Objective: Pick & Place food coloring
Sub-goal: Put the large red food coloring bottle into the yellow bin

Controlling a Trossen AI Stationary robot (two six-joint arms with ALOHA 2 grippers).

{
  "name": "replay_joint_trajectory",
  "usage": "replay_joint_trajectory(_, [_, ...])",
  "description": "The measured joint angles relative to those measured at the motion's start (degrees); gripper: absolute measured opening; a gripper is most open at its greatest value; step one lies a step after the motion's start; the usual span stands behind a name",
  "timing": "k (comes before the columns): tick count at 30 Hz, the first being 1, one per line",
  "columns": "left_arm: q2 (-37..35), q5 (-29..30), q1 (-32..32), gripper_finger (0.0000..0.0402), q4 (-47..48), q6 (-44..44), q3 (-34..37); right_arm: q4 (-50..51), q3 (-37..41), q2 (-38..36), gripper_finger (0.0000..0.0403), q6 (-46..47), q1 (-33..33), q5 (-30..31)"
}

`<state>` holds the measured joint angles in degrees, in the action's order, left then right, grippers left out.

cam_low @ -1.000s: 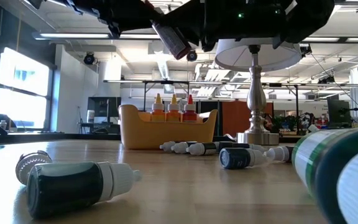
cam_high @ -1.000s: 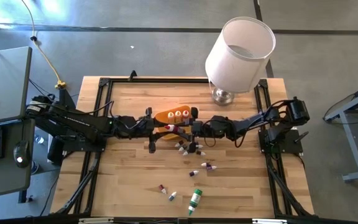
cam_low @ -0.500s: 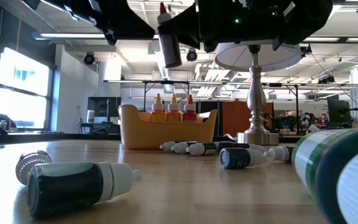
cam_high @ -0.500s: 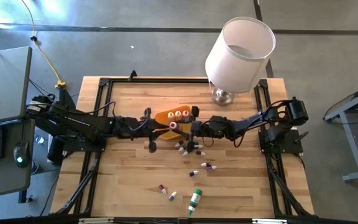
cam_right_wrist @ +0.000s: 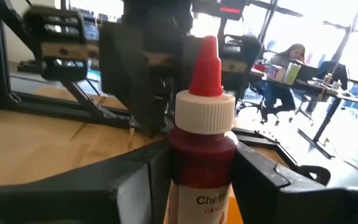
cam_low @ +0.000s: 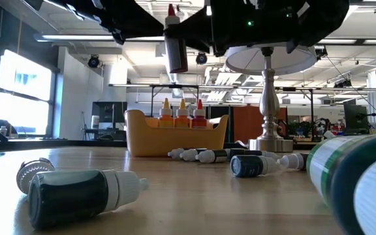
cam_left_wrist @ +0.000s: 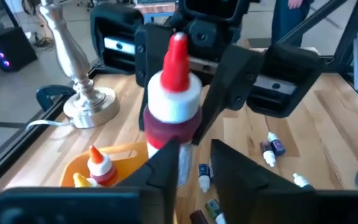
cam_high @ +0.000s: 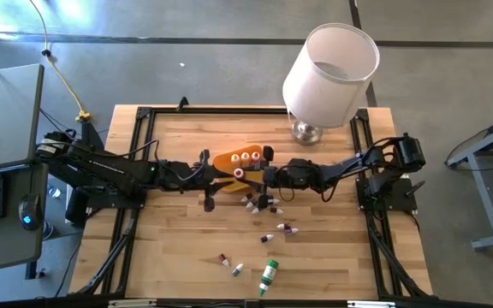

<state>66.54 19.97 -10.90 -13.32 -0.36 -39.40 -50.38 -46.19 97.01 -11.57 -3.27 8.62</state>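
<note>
A red food coloring bottle (cam_right_wrist: 202,146) with a white collar and red tip stands upright in the air just in front of the orange tray (cam_high: 226,160). It also shows in the low view (cam_low: 175,49). My right gripper (cam_right_wrist: 201,186) is shut on it, reaching in from the right (cam_high: 246,174). My left gripper (cam_left_wrist: 194,155) is open and faces it from the left (cam_high: 224,175), with its fingertips right at the bottle's lower body (cam_left_wrist: 169,134). Three bottles (cam_low: 182,112) stand in the tray. Other bottles and vials (cam_high: 260,204) lie on the table. My right gripper pinches the bottle's dark red body (cam_right_wrist: 188,163) just below the white collar, between its two fingers. The fingers come level from the table's right side. The bottle is upright, tip up, lifted clear of the table. I cannot tell whether my left gripper touches the bottle.
A lamp with a white shade (cam_high: 329,64) and a metal base (cam_high: 308,132) stands at the far right. Loose vials (cam_high: 287,228) and a larger green bottle (cam_high: 268,275) lie toward the near edge. A dark green bottle (cam_low: 77,196) lies close to the low camera.
The red bottle has turned in my right gripper from slanting, tip toward the left, to upright with its tip up. It has shifted a little toward the table's left, toward my left gripper, and has stayed lifted clear.
</note>
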Motion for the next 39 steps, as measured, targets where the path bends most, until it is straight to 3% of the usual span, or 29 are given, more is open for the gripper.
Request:
replay_joint_trajectory(6, [-0.07, 0.34, 0.00, 0.0166, -0.63, 0.29, -0.02, 4.39, 0.08, 0.05, 0.0138, 0.20, -0.02, 2.64])
replay_joint_trajectory(11, [-0.07, 1.60, 0.04, 0.0196, -0.75, 0.31, -0.02, 2.66, 0.08, 0.05, 0.0139, 1.43, -0.02, 1.40])
replay_joint_trajectory(16, [-0.04, 1.29, 0.07, 0.0200, -4.78, 0.98, -0.02, 2.17, 0.09, 0.03, 0.0139, 3.24, 0.26, -3.00])
replay_joint_trajectory(22, [0.00, -2.75, 0.04, 0.0200, -8.15, 2.78, -0.02, 0.42, 0.07, 0.03, 0.0139, 4.02, 0.26, -3.11])
replay_joint_trajectory(34, [4.02, -2.30, 0.04, 0.0200, -14.09, 3.74, -0.02, -1.28, 0.20, 0.05, 0.0139, 4.10, 0.26, -6.19])
replay_joint_trajectory(39, [4.22, 1.59, 0.02, 0.0200, -12.63, 3.15, 0.08, -2.03, 0.00, -0.04, 0.0139, 3.62, 0.22, -7.58])
